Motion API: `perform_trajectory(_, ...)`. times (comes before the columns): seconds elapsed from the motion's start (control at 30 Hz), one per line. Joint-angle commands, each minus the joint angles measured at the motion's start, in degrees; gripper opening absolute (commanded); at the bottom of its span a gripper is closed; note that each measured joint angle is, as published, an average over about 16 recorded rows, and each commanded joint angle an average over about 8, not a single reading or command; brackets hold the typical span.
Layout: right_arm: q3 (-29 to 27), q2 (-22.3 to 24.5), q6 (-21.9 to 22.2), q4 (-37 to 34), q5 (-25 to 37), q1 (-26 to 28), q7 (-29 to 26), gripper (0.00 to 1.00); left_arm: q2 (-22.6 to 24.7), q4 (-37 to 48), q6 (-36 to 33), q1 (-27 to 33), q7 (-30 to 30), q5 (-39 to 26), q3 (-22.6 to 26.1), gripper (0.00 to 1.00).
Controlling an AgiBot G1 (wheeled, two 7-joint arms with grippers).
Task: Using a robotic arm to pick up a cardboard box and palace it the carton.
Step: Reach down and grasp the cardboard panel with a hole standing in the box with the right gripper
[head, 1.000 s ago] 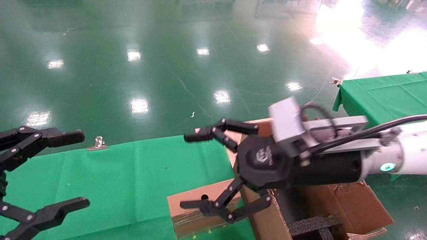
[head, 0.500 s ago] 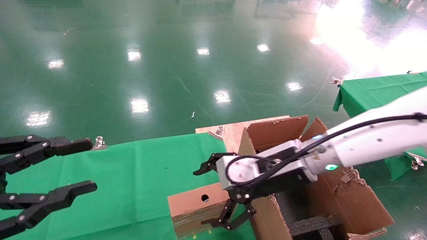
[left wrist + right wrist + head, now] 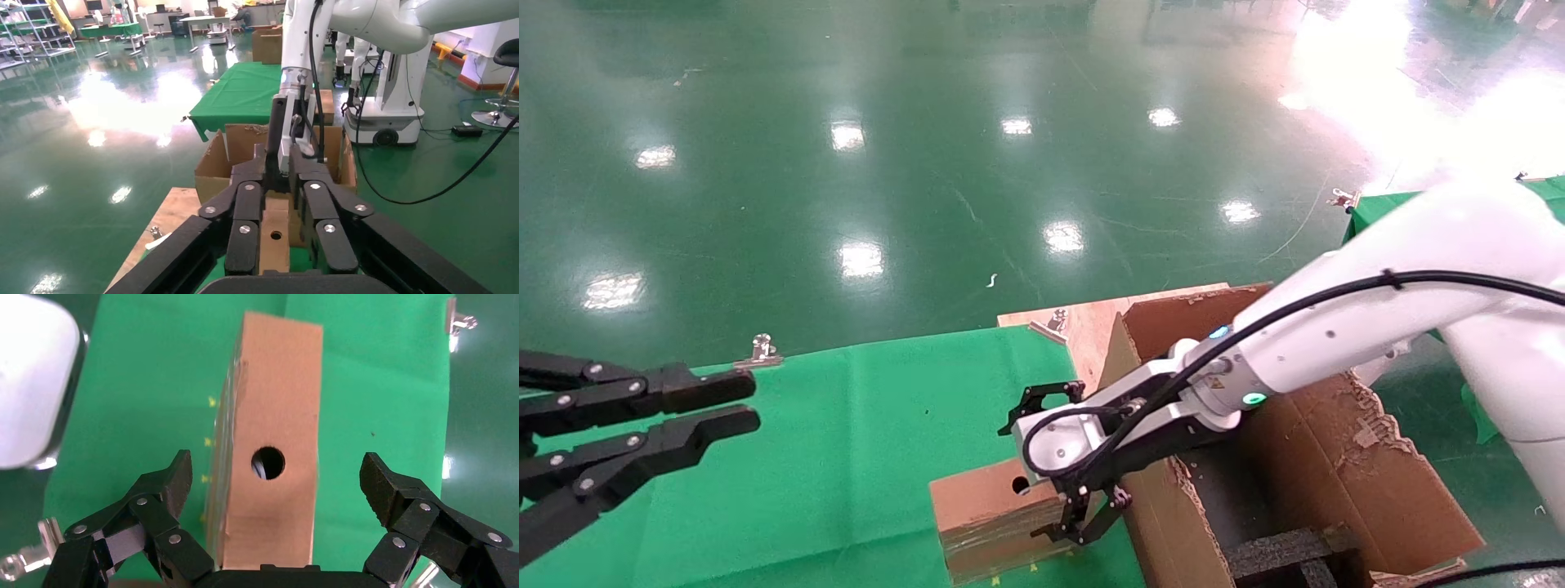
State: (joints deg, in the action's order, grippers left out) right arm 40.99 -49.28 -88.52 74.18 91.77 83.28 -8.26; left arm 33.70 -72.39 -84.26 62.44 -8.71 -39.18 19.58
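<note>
The right end effector (image 3: 1054, 465), black linked fingers spread wide, straddles the flat brown cardboard box (image 3: 985, 514) with 1 round hole, not gripping it. The box lies on the green cloth table (image 3: 846, 441) beside the ragged-flapped corrugated carton (image 3: 1336, 482). The left end effector (image 3: 682, 408) hovers nearly closed, empty.

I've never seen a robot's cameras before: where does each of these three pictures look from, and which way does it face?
Head view: from the head, down on the green table; both arms show, the right pincer over the cardboard box.
Left wrist view: behind the left pincer, facing the carton and right arm.
Right wrist view: above the box, open fingers either side.
All three show the box's round hole.
</note>
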Motion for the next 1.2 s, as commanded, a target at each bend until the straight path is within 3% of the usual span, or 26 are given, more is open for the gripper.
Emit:
perform_trajectory(0.03, 1.1, -0.8, -0.2, 0.1, 1.8, 0.8, 0.3, 1.0, 0.0, 0.0, 0.0, 0.0, 0.0, 0.0, 0.0, 0.0)
perform_trajectory(0.07, 1.5, -1.1, -0.2, 0.3, 2.3, 1.0, 0.3, 1.0, 0.0, 0.0, 0.0, 0.0, 0.0, 0.0, 0.0, 0.09)
perform_trajectory(0.3, 3.8, -2.2, -0.5, 0.7, 4.1, 2.1, 0.3, 1.0, 0.0, 0.0, 0.0, 0.0, 0.0, 0.0, 0.0, 0.96)
perform_trajectory(0.33, 4.1, -2.4, -0.6, 0.6, 4.2, 2.2, 0.3, 1.0, 0.0, 0.0, 0.0, 0.0, 0.0, 0.0, 0.0, 1.0)
perform_trajectory(0.37, 4.3, -2.5, -0.7, 0.5, 4.3, 2.3, 0.2, 1.0, 0.0, 0.0, 0.0, 0.0, 0.0, 0.0, 0.0, 1.0)
perform_trajectory(0.43, 4.7, -2.7, -0.8, 0.4, 4.4, 2.3, 0.2, 0.86, 0.0, 0.0, 0.0, 0.0, 0.0, 0.0, 0.0, 1.0)
perform_trajectory(0.63, 4.9, -2.8, -1.0, 0.2, 4.4, 2.4, 0.1, 0.12, 0.0, 0.0, 0.0, 0.0, 0.0, 0.0, 0.0, 1.0)
perform_trajectory(0.7, 4.8, -2.7, -1.0, 0.3, 4.3, 2.4, 0.1, 0.01, 0.0, 0.0, 0.0, 0.0, 0.0, 0.0, 0.0, 1.0)
perform_trajectory(1.2, 4.3, -2.5, -0.7, 0.5, 4.2, 2.2, 0.2, 0.0, 0.0, 0.0, 0.0, 0.0, 0.0, 0.0, 0.0, 1.0)
